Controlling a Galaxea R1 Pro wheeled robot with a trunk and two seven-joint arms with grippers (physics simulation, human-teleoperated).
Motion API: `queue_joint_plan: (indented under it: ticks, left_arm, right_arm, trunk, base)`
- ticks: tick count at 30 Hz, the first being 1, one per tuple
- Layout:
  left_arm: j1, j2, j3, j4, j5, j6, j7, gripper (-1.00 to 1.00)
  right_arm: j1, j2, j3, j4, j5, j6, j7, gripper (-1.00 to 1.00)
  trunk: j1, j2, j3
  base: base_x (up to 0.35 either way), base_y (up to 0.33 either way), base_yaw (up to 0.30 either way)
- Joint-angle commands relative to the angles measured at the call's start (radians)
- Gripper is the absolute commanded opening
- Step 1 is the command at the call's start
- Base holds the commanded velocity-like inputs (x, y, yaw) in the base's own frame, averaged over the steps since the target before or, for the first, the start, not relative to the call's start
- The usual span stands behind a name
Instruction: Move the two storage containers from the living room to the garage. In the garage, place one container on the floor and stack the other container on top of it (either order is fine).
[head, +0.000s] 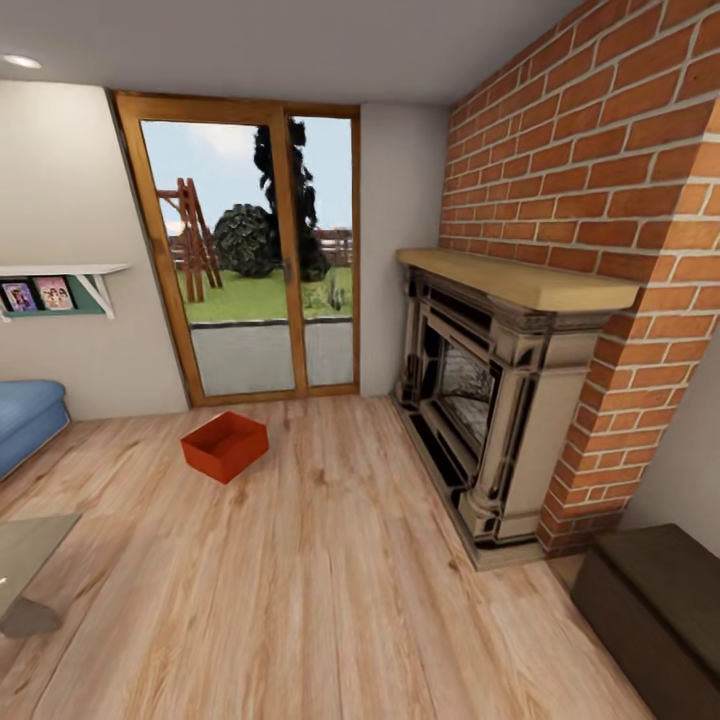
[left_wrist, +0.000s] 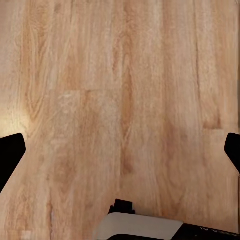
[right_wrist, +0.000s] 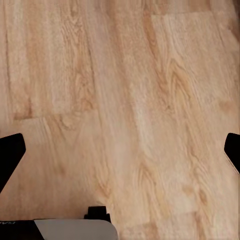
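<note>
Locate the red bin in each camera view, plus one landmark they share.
Head view: red bin sits on the wood floor, left of centre, before the glass door.
Left wrist view: not in it; wood floor between dark fingers.
Right wrist view: not in it; wood floor.
Shared landmark: the wood floor.

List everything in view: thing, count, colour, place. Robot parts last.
storage container: 1, red-orange, on wood floor before glass door
wood floor: 1, light planks
glass door: 1, wood-framed, back wall
fireplace: 1, pale surround, brick wall at right
sofa: 1, blue, left edge
shelf: 1, white, left wall, holding photos
dark cabinet: 1, lower right
glass table: 1, lower left
left gripper: open, above floor
right gripper: open, above floor
</note>
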Motion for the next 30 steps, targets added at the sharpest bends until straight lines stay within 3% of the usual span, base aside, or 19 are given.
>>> queue_joint_plan:
  ticks: [1,11,30]
  left_arm:
    - [-0.001,0.0,0.004,0.001,-0.001,-0.004,0.001,1.0]
    - [-0.001,0.0,0.004,0.001,-0.001,-0.004,0.001,1.0]
    - [-0.001,0.001,0.004,0.001,0.0,-0.004,0.001,1.0]
  right_arm:
    - [-0.001,0.0,0.002,0.001,0.003,-0.003,-0.005,1.0]
    - [-0.001,0.0,0.002,0.001,0.004,-0.003,-0.005,1.0]
    - [-0.001,0.0,0.002,0.001,0.004,-0.003,-0.005,1.0]
  trunk:
    - [0.001,-0.002,-0.002]
    - [0.001,-0.002,-0.002]
    - [0.001,-0.002,-0.002]
  base:
    - [0.323,-0.17,0.017]
    - [0.323,-0.17,0.018]
    - [0.323,-0.155,0.246]
